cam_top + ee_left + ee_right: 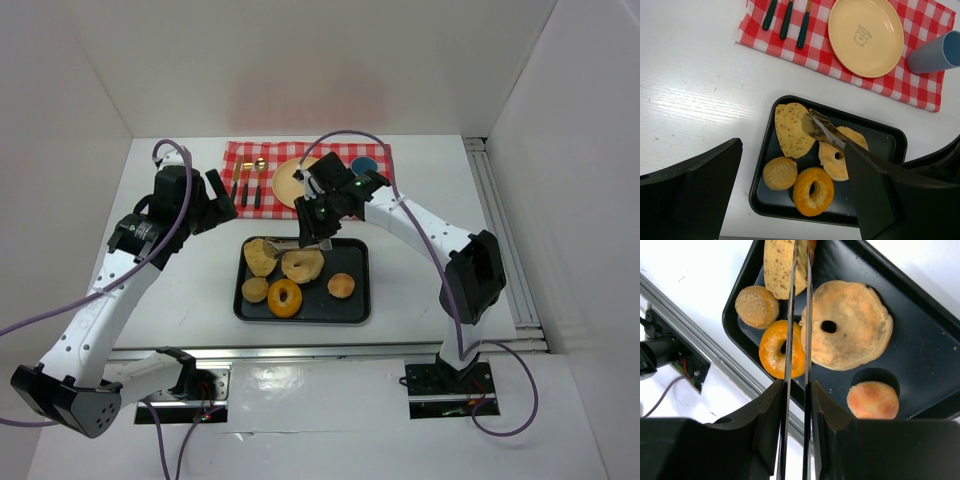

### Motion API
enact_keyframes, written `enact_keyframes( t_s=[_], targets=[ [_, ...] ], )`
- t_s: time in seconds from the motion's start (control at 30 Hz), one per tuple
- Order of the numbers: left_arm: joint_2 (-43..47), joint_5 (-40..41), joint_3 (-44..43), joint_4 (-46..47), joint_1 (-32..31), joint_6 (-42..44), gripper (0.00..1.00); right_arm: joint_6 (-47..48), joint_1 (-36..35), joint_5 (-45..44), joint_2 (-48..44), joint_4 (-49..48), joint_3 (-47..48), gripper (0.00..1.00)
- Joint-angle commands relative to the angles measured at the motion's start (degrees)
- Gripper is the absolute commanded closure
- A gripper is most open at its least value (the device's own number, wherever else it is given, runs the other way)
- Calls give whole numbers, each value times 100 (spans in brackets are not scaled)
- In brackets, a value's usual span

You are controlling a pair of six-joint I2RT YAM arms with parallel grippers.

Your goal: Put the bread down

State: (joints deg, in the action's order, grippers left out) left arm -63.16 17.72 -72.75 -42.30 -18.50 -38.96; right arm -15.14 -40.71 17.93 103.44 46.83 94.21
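The right hand (797, 390) is squeezed almost fully closed on a pair of metal tongs (798, 330), whose two blades lie nearly together. They run out from the hand across the black tray (356, 303) toward its far-left corner. The tips reach the inner edge of the flat, speckled slice of bread (789, 127), which lies lengthwise in that corner, just beside the pale bagel (852, 325). The tips look to be pinching the slice's edge, but the wrist view cuts them off, so I cannot tell for sure that it is gripped. An orange doughnut (285, 298), a small brown roll (255, 290) and a little bun (341, 285) share the tray. The yellow plate (865, 35), the likely place for the bread, sits on the red checked cloth (240, 160) beyond the tray's far edge. The right hand itself is between tray and plate, so I judge the carry to run away from the arm bases and slightly right, the slice trailing off the tong tips to the left. The left hand (218, 203) hangs wide open and empty above the desk (170, 290), left of the tray, farther from the bread.
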Motion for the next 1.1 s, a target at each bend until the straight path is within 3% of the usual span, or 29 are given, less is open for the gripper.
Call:
enact_keyframes(
  t_s=[0.0, 0.23, 0.63, 1.07],
  targets=[
    [137, 13, -90, 143, 83, 143, 4, 2, 37, 185, -455, 2, 290, 93],
    [84, 180, -143, 91, 136, 90, 5, -51, 379, -184, -772, 63, 536, 99],
    [137, 241, -90, -23, 189, -15, 5, -507, 1381, -677, -887, -1113, 370, 100],
    [-223, -259, -178, -568, 242, 37, 6, -780, 1926, -449, 71, -2204, 466, 100]
  ],
)
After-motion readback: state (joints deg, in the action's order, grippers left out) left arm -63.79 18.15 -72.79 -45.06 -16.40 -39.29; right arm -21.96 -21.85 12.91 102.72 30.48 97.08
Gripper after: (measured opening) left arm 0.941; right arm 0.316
